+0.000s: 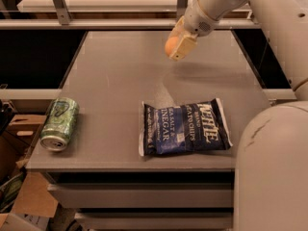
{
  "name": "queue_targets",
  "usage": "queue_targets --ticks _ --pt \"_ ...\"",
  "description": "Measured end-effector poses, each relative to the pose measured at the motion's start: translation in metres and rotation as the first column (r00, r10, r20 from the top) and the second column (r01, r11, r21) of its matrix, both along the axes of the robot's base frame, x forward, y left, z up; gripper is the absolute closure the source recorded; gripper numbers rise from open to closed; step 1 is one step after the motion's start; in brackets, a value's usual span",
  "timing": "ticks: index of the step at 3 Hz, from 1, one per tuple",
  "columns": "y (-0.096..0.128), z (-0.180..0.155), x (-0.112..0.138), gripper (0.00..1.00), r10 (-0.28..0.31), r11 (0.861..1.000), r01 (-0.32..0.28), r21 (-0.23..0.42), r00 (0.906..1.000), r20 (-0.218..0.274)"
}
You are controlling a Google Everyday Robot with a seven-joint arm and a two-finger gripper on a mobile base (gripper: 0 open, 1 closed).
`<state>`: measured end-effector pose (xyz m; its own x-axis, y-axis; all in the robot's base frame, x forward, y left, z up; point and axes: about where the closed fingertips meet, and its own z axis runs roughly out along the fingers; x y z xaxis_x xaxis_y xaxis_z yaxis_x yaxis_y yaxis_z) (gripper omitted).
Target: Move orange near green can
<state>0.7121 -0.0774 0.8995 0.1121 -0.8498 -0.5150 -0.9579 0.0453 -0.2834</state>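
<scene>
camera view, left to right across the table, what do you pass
green can → chip bag. The hand, shut on the orange, hangs above the far part of the table. It sits within the bag's left-right span, so it is left out of the order.

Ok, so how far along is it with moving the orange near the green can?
Done: the end effector grips the small round orange fruit, held above the grey table at its far side. In hand: the carry. Left: cross to the light-green aluminium can, lying on its side at the near left corner, and set the fruit down beside it.
</scene>
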Motion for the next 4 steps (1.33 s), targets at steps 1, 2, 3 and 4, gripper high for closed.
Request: queue_targets --ticks 1,2,3,4 --pt "0.001 -0.001 0.0 1.0 -0.001 1.0 0.001 0.001 1.0 -0.001" --pt "0.027 -0.008 -0.007 1.0 0.095 0.995 -0.096 -0.038 0.9954 -0.012" --pt "0.085 -0.024 -0.045 1.0 0.324 0.943 -0.328 -0.061 0.9436 -0.068" --pt "0.127 -0.037 -0.092 1.0 0.518 0.851 -0.524 -0.024 0.8468 -0.12"
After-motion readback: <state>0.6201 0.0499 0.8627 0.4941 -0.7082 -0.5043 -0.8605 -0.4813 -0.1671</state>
